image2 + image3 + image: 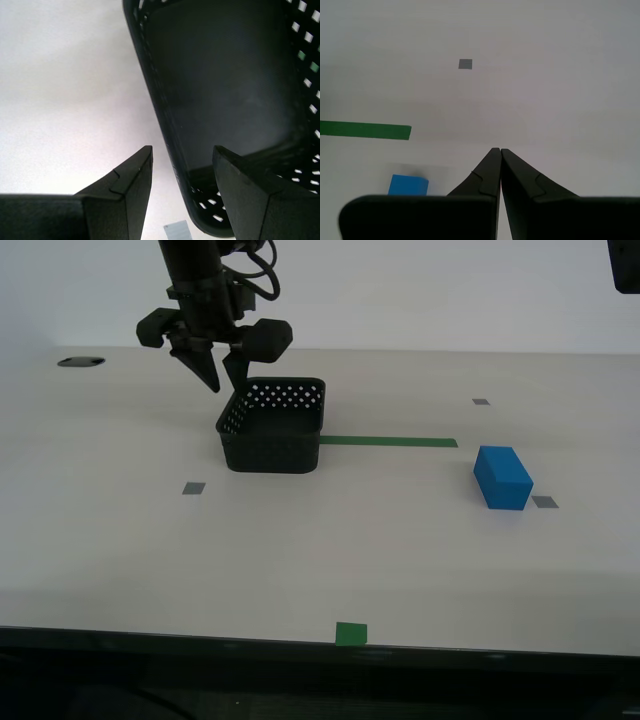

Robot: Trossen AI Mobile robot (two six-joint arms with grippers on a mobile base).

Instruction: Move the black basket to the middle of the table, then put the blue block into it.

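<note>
The black basket (275, 440) stands on the table (400, 560) left of centre, at the end of a green tape strip (388, 441). My second gripper (222, 380) is open just above the basket's far left rim. In the second wrist view one finger (130, 195) is outside the basket (225, 75) wall and the other is inside. The blue block (502, 478) lies on the table at the exterior view's right. My first gripper (499, 150) is shut and empty above bare table, with the blue block (408, 184) below it at the frame's edge.
Small grey marks (194, 488), (481, 401), (545, 502) lie on the table, and one shows in the first wrist view (465, 63). A green square (351, 633) sits at the front edge. A dark flat object (80, 362) lies far back left. A black part (625, 265) shows at top right.
</note>
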